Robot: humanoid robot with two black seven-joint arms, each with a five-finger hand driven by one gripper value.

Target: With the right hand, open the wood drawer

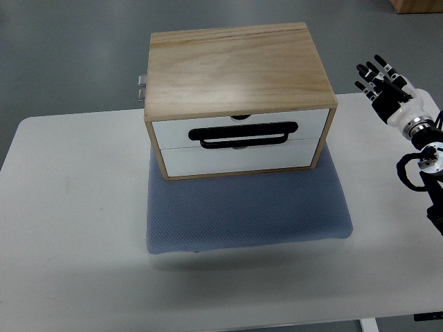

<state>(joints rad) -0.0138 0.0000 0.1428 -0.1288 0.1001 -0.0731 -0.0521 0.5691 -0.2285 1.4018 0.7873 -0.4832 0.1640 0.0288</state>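
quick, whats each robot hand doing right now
Right robot hand: open, fingers spread, holding nothing, off to the right of the wood drawer box.
Left robot hand: not in view.

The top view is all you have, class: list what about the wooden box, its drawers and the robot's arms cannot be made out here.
- Inside of the drawers: hidden in the top view behind their shut white fronts.
- Back and far sides of the wooden box: hidden by its own lid; only a metal fitting peeks out at the left.
- Right hand: its arm is cut off by the right edge.
- Left arm: outside the picture.
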